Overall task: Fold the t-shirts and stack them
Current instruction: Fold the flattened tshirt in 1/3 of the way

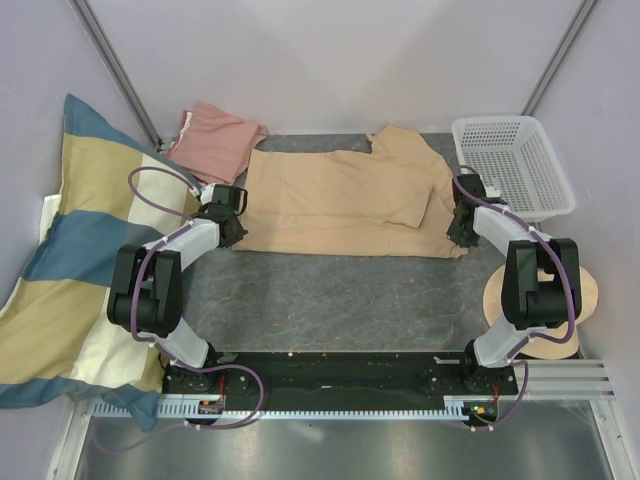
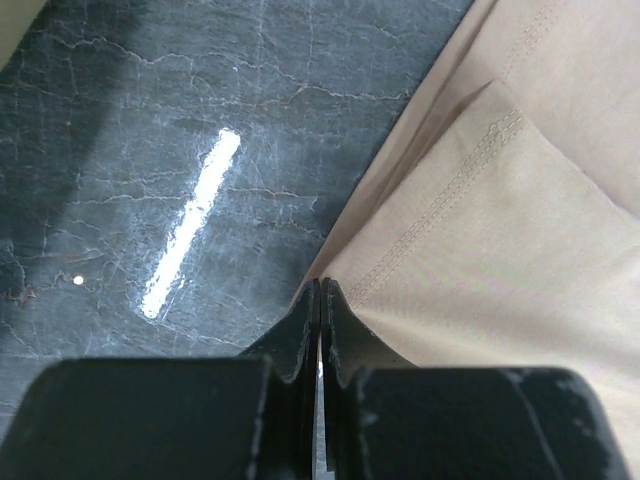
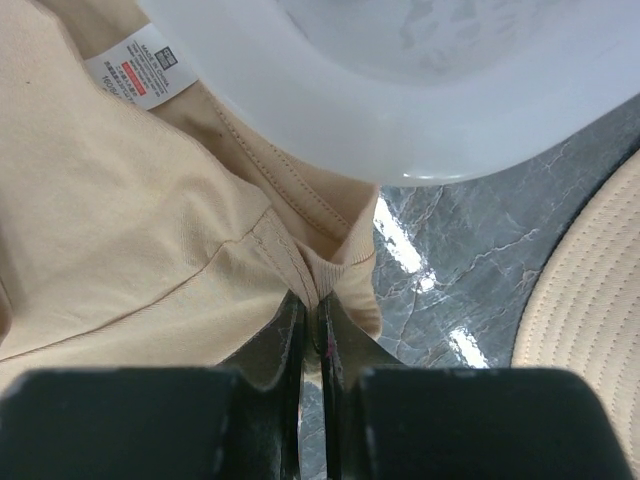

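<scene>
My left gripper [image 2: 320, 292] and right gripper [image 3: 318, 305] are clamped tight on opposite edges of the tan tee [image 1: 340, 200] spread between them, but the left tips pinch only a sliver, so lifting could slip it free, or snag the basket [image 3: 430, 100] just past my right tips.

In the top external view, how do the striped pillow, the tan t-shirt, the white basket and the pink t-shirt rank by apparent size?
1. striped pillow
2. tan t-shirt
3. white basket
4. pink t-shirt

The pink t-shirt is bunched up, so it looks smallest.
</scene>
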Controlling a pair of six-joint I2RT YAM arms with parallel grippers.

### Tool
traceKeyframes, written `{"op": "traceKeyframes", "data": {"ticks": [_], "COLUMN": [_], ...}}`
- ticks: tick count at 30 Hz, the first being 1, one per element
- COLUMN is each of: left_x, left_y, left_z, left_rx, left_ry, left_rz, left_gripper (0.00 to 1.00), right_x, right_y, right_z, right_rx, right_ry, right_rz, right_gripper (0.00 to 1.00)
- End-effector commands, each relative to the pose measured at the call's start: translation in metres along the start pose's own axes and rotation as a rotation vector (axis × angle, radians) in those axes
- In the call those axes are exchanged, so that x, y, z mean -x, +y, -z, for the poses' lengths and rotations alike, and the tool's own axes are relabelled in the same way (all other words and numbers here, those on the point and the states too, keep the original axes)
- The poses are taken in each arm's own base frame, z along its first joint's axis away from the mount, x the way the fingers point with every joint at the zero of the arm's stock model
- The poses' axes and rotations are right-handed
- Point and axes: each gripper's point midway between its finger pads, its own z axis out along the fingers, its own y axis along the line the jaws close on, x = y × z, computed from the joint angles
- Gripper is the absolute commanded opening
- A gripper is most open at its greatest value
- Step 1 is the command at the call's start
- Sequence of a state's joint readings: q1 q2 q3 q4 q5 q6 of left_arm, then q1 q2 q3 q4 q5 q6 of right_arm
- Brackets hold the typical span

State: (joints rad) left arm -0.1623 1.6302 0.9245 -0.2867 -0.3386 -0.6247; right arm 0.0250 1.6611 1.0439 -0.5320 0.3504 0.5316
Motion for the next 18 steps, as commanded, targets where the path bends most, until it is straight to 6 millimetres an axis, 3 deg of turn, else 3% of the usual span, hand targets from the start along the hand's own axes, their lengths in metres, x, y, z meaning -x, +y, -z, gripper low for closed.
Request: {"op": "traceKeyframes", "data": {"ticks": [1, 14, 18], "left_x": [0.011, 0.008, 0.007], "left_y": [0.008, 0.007, 0.007], "left_z": [0.007, 0.005, 0.005], "left_rx": [0.039, 0.038, 0.037], "left_ry": [-0.048, -0.036, -0.033], "left_rz": [0.033, 0.034, 0.036], "left_gripper": [0.02, 0.02, 0.02], "right_x": [0.006, 0.003, 0.003], "right_y": [-0.016, -0.01, -0.008], "right_z": [0.005, 0.001, 0.001], "right_rx": [-0.05, -0.018, -0.004], "right_ry": [-0.03, -0.006, -0.003], "right_rz": [-0.021, -0.013, -0.013], "right_gripper": [0.05, 0.29, 0.32]}}
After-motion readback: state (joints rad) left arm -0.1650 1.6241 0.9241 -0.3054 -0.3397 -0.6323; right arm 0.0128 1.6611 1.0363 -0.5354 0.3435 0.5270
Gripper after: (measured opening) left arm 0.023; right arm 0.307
